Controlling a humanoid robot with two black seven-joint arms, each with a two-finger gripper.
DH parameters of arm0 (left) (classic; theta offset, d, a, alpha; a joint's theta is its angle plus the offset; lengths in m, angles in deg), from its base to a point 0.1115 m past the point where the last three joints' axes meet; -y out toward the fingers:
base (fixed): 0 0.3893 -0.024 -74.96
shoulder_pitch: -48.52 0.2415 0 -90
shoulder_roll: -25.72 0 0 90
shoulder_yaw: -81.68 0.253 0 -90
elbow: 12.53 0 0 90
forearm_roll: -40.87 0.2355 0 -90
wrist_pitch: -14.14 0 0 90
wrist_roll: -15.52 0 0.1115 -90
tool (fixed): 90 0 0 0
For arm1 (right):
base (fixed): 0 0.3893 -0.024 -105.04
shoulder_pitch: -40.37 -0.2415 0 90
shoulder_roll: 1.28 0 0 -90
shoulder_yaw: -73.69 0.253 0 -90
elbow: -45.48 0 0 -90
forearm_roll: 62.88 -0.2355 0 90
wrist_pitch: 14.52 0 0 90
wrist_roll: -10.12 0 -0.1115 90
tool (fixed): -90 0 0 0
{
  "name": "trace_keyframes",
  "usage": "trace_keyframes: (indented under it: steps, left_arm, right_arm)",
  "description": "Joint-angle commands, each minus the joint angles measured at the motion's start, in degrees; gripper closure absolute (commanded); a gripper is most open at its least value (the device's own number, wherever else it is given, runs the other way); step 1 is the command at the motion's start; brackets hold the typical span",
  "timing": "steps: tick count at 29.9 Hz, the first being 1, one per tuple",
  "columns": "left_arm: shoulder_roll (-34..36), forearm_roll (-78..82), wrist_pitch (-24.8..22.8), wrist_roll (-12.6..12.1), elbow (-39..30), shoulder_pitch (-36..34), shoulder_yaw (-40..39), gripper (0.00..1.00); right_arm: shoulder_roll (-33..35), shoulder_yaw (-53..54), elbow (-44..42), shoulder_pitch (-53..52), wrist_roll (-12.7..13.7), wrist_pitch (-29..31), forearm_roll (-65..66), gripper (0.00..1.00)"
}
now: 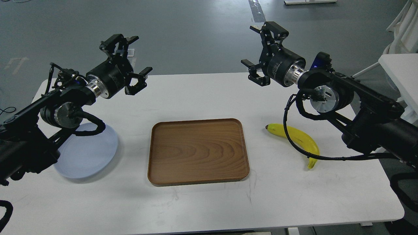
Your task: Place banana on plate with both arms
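Observation:
The yellow banana lies on the white table right of the wooden tray, dark tip toward the tray, a black cable crossing over it. The pale blue-grey plate sits at the left, partly hidden by my left arm. My left gripper is open and empty, raised above the table's far left part. My right gripper is open and empty, raised above the far right part, well above and behind the banana.
A rectangular brown wooden tray lies empty in the middle of the table. A white piece of furniture stands off the right edge. Grey floor lies beyond the far edge.

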Motion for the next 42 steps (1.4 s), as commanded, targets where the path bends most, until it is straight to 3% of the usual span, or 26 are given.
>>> trace_keyframes:
  steps: [1,42]
  left_arm:
    - [0.01,0.07,-0.05,-0.05,0.00,0.01,0.08,0.02]
    - [-0.34,0.33,0.39,-0.32,-0.18,0.01,0.17,0.02]
  right_arm:
    - [-0.07,0.00,0.00,-0.01,0.00,0.00,0.00,0.00]
    - [-0.43,0.00,0.00,-0.63,-0.35,-0.17,0.00,0.00]
